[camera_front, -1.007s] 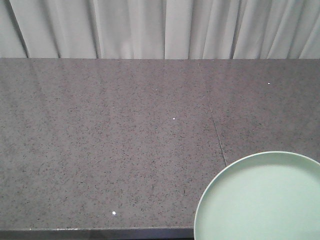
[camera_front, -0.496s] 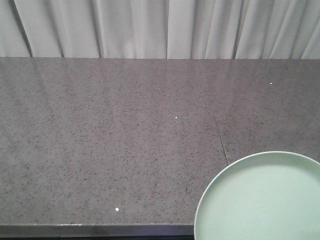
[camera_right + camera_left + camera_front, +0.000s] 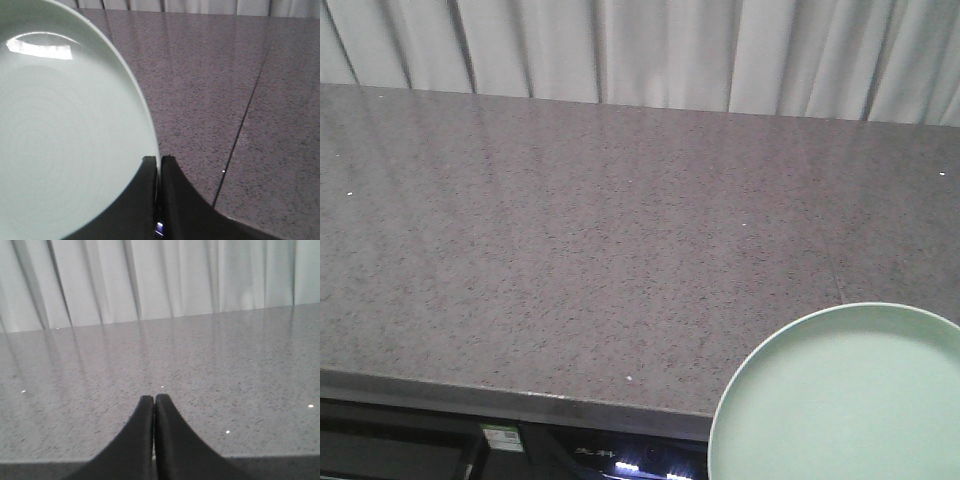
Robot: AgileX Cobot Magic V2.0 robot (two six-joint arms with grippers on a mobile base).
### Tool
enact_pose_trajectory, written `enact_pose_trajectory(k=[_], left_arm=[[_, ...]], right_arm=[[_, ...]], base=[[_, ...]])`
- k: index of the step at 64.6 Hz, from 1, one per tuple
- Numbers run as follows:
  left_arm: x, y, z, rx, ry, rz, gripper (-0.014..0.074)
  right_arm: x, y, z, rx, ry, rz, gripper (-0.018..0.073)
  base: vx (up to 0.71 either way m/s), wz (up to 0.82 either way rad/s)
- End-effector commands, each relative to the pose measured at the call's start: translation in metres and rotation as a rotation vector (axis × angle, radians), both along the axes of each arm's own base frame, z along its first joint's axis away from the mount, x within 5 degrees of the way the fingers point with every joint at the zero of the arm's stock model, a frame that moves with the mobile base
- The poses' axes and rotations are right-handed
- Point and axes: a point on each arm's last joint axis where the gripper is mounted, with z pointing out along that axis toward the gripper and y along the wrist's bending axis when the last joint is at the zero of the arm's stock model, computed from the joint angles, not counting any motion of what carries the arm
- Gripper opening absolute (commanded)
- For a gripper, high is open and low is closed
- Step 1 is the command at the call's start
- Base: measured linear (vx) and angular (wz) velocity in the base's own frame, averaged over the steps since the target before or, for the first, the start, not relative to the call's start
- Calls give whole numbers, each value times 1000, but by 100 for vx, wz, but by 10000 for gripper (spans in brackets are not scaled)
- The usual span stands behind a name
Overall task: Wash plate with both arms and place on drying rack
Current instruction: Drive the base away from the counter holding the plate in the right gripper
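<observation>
From the front, the plate (image 3: 840,400) fills the lower right corner and overlaps the near edge of the speckled grey countertop (image 3: 570,250). A pale curtain (image 3: 660,50) hangs behind.

On the left wrist camera, the left gripper (image 3: 154,401) has its 2 fingers pressed together with nothing between them, and the countertop stretches ahead of it.

On the right wrist camera, the right gripper (image 3: 160,161) pinches the plate's rim. The plate spreads up and left of its tips, and a thin seam (image 3: 245,125) runs to its right.
</observation>
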Motion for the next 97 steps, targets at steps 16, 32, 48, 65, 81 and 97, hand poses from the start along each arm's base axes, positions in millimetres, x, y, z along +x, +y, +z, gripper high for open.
enact_pose_trajectory(k=[16, 32, 48, 65, 81, 97], left_arm=[[0, 0, 0, -12, -60, 1, -6], [0, 0, 0, -12, -60, 1, -6], [0, 0, 0, -12, -60, 1, -6], [0, 0, 0, -12, -60, 1, -6], [0, 0, 0, -12, -60, 1, -6], [0, 0, 0, -12, -60, 1, -6]], right_arm=[[2, 0, 13, 33, -79, -9, -2], [2, 0, 13, 33, -79, -9, -2], [2, 0, 13, 34, -79, -9, -2], [2, 0, 13, 34, -79, -9, -2], [2, 0, 13, 35, -79, -8, -2], [2, 0, 13, 35, -79, -8, -2]], base=[[-9, 43], [-11, 52], [-12, 61], [-12, 64], [-7, 55], [-2, 46]])
